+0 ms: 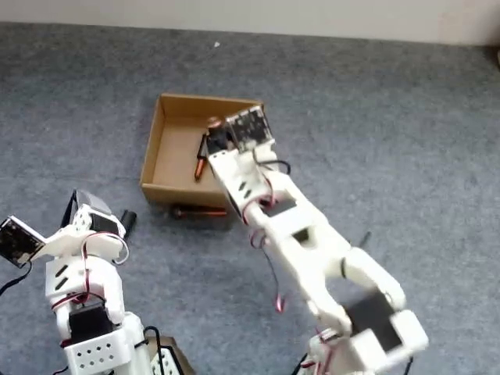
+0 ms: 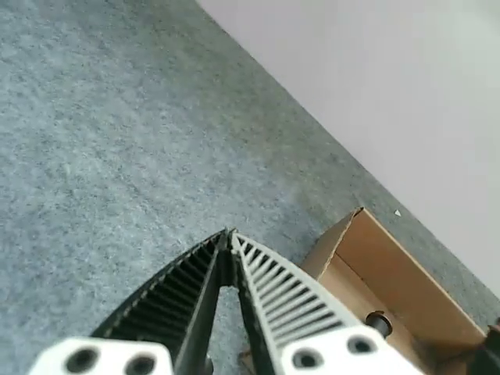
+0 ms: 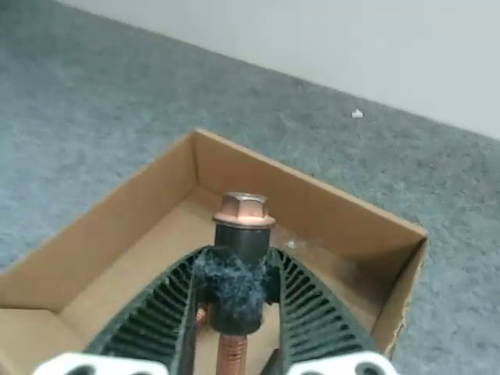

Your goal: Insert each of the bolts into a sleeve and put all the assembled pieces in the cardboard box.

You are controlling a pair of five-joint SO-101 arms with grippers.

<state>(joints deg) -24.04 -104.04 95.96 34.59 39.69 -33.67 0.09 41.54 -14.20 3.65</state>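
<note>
The right claw [image 3: 237, 269] is pinching an assembled piece: a black sleeve [image 3: 234, 293] with a copper bolt [image 3: 244, 209] run through it. The bolt's head stands clear above the fingers and its shank shows below. The grip is on the sleeve, not the bolt, which probably keeps the two parts together as one load. The claw holds the piece upright over the inside of the cardboard box [image 3: 312, 203], so it looks ready to be let go there.

From above, the right arm [image 1: 305, 234] stretches across the near wall of the box [image 1: 156, 141], with its end above the box floor. A copper piece [image 1: 200, 166] already lies inside, near that claw. Another dark-and-copper piece [image 1: 199, 211] lies on the table [image 1: 391, 117] just outside the near wall — it looks as if it belongs in the box too. A loose dark sleeve [image 1: 127, 217] sits near the left arm [image 1: 82, 250].

The left claw [image 2: 229, 234] is pressed together on nothing and raised over bare table, with the box [image 2: 383, 258] off to one side. It seems parked out of the way while the other arm makes its drop.
</note>
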